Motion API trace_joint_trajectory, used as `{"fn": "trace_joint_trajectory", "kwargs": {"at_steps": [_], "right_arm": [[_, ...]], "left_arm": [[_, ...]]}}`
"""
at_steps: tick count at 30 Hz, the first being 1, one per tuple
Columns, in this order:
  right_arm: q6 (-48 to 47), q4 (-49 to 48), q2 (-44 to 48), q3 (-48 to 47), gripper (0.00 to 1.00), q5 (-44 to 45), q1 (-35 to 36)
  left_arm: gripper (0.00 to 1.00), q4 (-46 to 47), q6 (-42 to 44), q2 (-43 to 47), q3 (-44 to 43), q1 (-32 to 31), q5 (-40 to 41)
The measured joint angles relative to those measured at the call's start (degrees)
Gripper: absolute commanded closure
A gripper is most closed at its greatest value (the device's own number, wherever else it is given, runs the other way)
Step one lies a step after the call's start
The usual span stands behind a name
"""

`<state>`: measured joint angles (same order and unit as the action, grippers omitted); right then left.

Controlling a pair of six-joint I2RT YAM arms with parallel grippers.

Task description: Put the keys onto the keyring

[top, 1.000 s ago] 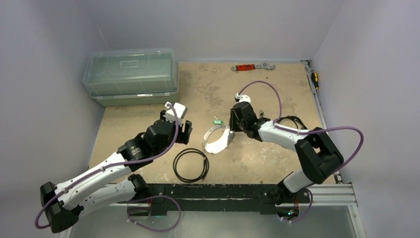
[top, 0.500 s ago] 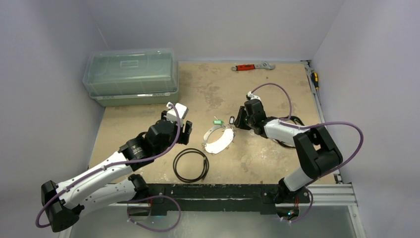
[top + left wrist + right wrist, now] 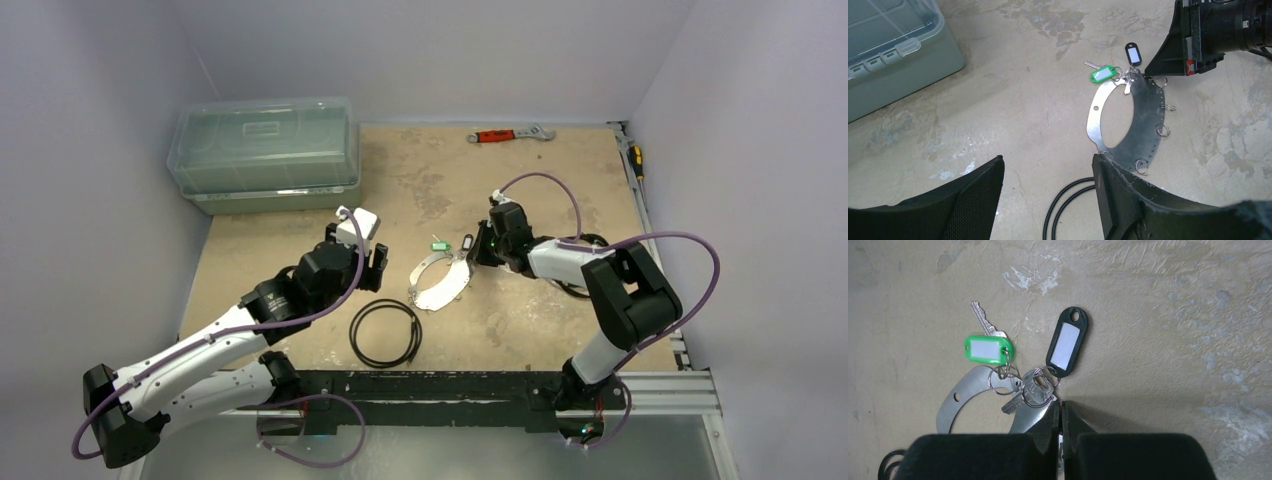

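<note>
Your left end effector (image 3: 1048, 165) hovers over the tabletop (image 3: 998, 100) with its fingers wide apart and nothing between them. The black cable coil (image 3: 1064, 196) lies just below it. To the right, the keyring (image 3: 1148, 120), a flat silvery loop, lies flat. The keys (image 3: 1033, 390) cluster at its far end with a green tag (image 3: 987, 348) and a black tag (image 3: 1066, 342). Your right end effector (image 3: 1062, 412) has its fingers pressed together at that end, touching the keyring; you cannot tell whether metal is pinched between them.

No text is legible, white inserts of green tag (image 3: 987, 348) and black tag (image 3: 1067, 343) left blank, lid label (image 3: 262, 129) on storage box (image 3: 270, 185) too small to be read.
</note>
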<state>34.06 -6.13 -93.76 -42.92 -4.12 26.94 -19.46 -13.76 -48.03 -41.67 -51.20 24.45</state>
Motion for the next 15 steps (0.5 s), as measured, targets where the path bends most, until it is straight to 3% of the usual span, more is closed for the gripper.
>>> {"fn": "trace_joint_trajectory", "kwargs": {"at_steps": [9,15], "right_arm": [[-2.9,2.5,0.5,-1.0,1.0,-1.1,0.0],[-10.2,9.5,7.6,-5.6,1.0,-5.4,0.0]], "left_arm": [[0.36,0.0,0.2,0.3,0.0,0.0,-0.2],[0.33,0.6,1.6,3.5,0.3,0.0,-2.8]]}}
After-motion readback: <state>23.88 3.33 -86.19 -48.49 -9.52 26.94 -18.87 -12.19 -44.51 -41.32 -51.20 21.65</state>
